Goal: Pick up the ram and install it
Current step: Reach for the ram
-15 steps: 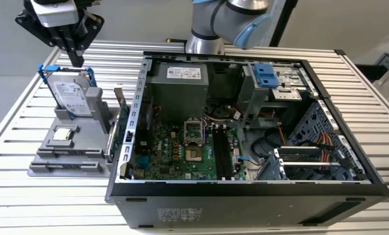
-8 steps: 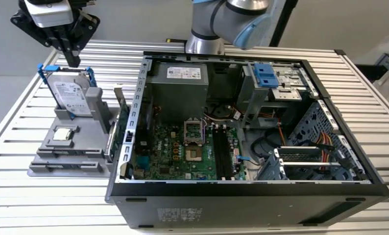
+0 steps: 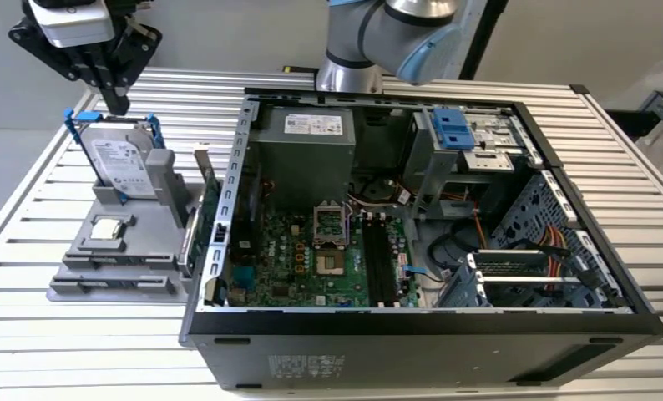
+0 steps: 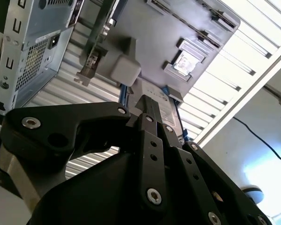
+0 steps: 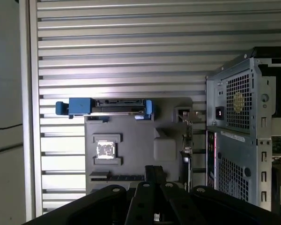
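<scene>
**Gripper over the parts holder, ram not yet taken**

Near the table's (image 3: 42,351) edge on the exterior view's left, we see the gripper (image 3: 118,104) hanging with its fingers pressed together on nothing. It is above the hard drive (image 3: 122,159), which stands upright in the grey holder (image 3: 70,292). We take the ram (image 3: 120,284) to be the slim dark stick seated on edge in the holder's lowest groove, just beyond the processor chip (image 3: 108,227) and well apart from the gripper. Further right, the open computer case (image 3: 421,342) shows the black motherboard slots (image 3: 378,259). We judge the ram light, stiff and thin, but fragile at its contacts. We would pinch its flat faces near the middle of the upper edge.
</scene>
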### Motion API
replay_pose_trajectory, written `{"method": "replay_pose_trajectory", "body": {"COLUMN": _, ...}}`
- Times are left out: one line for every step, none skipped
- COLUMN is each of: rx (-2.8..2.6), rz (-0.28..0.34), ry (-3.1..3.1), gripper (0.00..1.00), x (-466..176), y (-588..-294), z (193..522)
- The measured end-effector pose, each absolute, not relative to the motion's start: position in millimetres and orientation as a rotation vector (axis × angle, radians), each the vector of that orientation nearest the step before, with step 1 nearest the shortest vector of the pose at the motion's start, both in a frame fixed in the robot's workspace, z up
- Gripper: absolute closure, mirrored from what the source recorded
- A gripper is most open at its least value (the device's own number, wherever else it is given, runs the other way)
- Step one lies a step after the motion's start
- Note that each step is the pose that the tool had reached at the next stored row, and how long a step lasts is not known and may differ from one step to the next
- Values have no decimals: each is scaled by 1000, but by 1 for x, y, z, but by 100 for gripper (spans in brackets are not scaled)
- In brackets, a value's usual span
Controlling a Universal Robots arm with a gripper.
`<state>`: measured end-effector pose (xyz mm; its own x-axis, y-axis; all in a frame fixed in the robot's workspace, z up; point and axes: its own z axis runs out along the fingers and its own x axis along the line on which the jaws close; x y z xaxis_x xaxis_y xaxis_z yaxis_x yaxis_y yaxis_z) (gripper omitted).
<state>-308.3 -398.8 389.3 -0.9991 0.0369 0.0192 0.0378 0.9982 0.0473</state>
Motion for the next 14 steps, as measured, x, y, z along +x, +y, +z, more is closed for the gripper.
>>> {"method": "replay_pose_trajectory", "body": {"rx": -58, "rz": -74, "ry": -3122, "gripper": 100, "x": -309, "y": -399, "z": 389}}
{"method": "replay_pose_trajectory", "body": {"rx": -58, "rz": -74, "ry": -3122, "gripper": 100, "x": -310, "y": -399, "z": 389}}
{"method": "replay_pose_trajectory", "body": {"rx": -57, "rz": -74, "ry": -3122, "gripper": 100, "x": -312, "y": -399, "z": 389}}
{"method": "replay_pose_trajectory", "body": {"rx": -57, "rz": -74, "ry": -3122, "gripper": 100, "x": -313, "y": -399, "z": 389}}
{"method": "replay_pose_trajectory", "body": {"rx": -56, "rz": -74, "ry": -3122, "gripper": 100, "x": -314, "y": -399, "z": 389}}
{"method": "replay_pose_trajectory", "body": {"rx": -56, "rz": -74, "ry": -3122, "gripper": 100, "x": -315, "y": -399, "z": 389}}
{"method": "replay_pose_trajectory", "body": {"rx": -56, "rz": -74, "ry": -3122, "gripper": 100, "x": -316, "y": -399, "z": 389}}
{"method": "replay_pose_trajectory", "body": {"rx": -55, "rz": -74, "ry": -3122, "gripper": 100, "x": -317, "y": -399, "z": 389}}
{"method": "replay_pose_trajectory", "body": {"rx": -55, "rz": -74, "ry": -3122, "gripper": 100, "x": -318, "y": -399, "z": 388}}
{"method": "replay_pose_trajectory", "body": {"rx": -54, "rz": -74, "ry": -3122, "gripper": 100, "x": -319, "y": -399, "z": 388}}
{"method": "replay_pose_trajectory", "body": {"rx": -54, "rz": -74, "ry": -3122, "gripper": 100, "x": -320, "y": -399, "z": 388}}
{"method": "replay_pose_trajectory", "body": {"rx": -54, "rz": -74, "ry": -3122, "gripper": 100, "x": -321, "y": -399, "z": 388}}
{"method": "replay_pose_trajectory", "body": {"rx": -53, "rz": -74, "ry": -3122, "gripper": 100, "x": -322, "y": -399, "z": 388}}
{"method": "replay_pose_trajectory", "body": {"rx": -53, "rz": -74, "ry": -3122, "gripper": 100, "x": -323, "y": -399, "z": 388}}
